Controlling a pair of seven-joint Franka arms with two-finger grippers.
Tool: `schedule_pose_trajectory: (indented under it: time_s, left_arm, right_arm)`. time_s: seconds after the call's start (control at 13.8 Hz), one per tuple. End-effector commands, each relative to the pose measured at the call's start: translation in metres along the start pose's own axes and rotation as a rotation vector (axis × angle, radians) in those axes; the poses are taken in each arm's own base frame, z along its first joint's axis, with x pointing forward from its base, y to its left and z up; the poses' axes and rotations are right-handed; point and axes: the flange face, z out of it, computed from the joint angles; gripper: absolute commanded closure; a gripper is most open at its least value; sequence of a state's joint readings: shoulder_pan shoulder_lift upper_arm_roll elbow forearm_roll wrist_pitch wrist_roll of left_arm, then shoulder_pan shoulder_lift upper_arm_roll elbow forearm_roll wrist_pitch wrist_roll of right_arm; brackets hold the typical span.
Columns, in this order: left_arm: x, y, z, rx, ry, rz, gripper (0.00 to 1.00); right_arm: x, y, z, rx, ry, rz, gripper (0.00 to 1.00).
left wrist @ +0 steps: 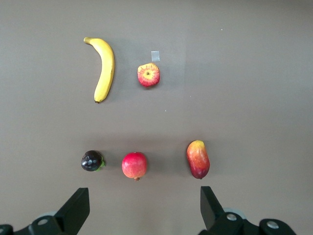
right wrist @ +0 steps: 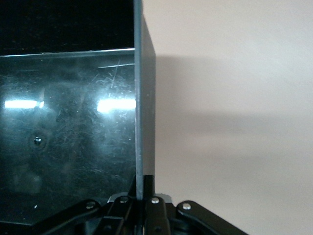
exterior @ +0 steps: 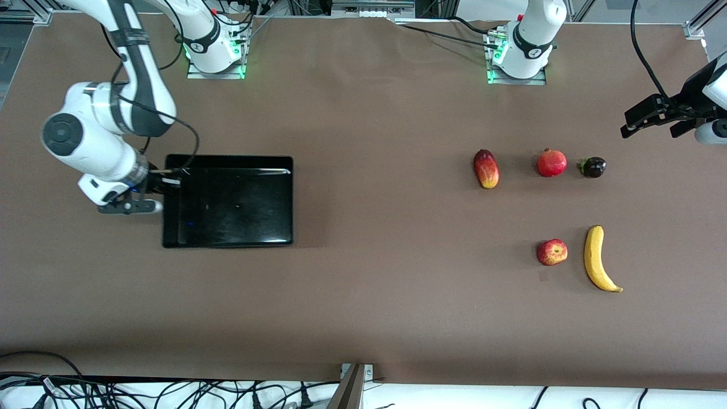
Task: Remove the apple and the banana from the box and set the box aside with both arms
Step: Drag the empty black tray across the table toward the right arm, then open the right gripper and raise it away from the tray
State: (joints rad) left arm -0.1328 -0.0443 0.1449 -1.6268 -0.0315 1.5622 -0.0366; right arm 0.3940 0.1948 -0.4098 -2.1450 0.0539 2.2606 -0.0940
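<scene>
Right pincer (exterior: 166,180) is clenched on the box (exterior: 227,201) wall; a one-sided hold risks the box pivoting or slipping. Left pincer (left wrist: 144,210), released, waits above the fruit (exterior: 552,252).

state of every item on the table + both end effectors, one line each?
box: empty, at the right arm's end, wall pinched by right end effector
apple: out, on table beside banana
banana: out, lying flat
mango: on table
pomegranate: on table
dark fruit: on table
right end effector: shut on box wall
left end effector: open, empty, above the fruit
</scene>
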Motion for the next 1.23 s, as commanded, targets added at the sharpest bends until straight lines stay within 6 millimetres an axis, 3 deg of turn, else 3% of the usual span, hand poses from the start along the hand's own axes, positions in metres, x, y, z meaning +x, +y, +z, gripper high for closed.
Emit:
schedule_pose_trajectory:
  time_s: [0.0,0.43,0.51,0.58,0.65,0.79,0.94,1.01,1.16]
  left_arm:
    - [-0.009,0.0,-0.004,0.023,-0.002,-0.013,0.0]
    - [-0.008,0.0,-0.003,0.023,-0.005,-0.026,0.0]
    - [-0.008,0.0,-0.003,0.022,-0.005,-0.026,0.0]
    - [-0.008,0.0,-0.003,0.022,-0.005,-0.026,0.0]
    - [-0.008,0.0,-0.003,0.022,-0.005,-0.026,0.0]
    - [-0.008,0.0,-0.003,0.022,-0.005,-0.026,0.0]
    - [-0.008,0.0,-0.003,0.02,-0.005,-0.026,0.0]
    - [-0.008,0.0,-0.003,0.02,-0.005,-0.026,0.0]
    - [-0.008,0.0,-0.003,0.019,-0.005,-0.028,0.0]
  right_arm:
    - [-0.026,0.036,0.012,0.025,0.03,-0.047,1.0]
    - [-0.045,0.051,0.045,0.061,0.06,0.039,1.0]
    - [-0.045,0.052,0.047,0.062,0.051,0.043,0.93]
    - [-0.046,0.053,0.046,0.065,0.046,0.048,0.38]
    - [-0.047,0.053,0.047,0.069,0.032,0.05,0.0]
    - [-0.045,0.051,0.035,0.086,0.011,0.041,0.0]
    - [-0.039,0.05,0.01,0.103,-0.001,0.024,0.0]
    - [-0.03,0.051,-0.011,0.112,-0.036,0.011,0.0]
    - [-0.01,0.056,-0.074,0.055,-0.104,-0.047,0.0]
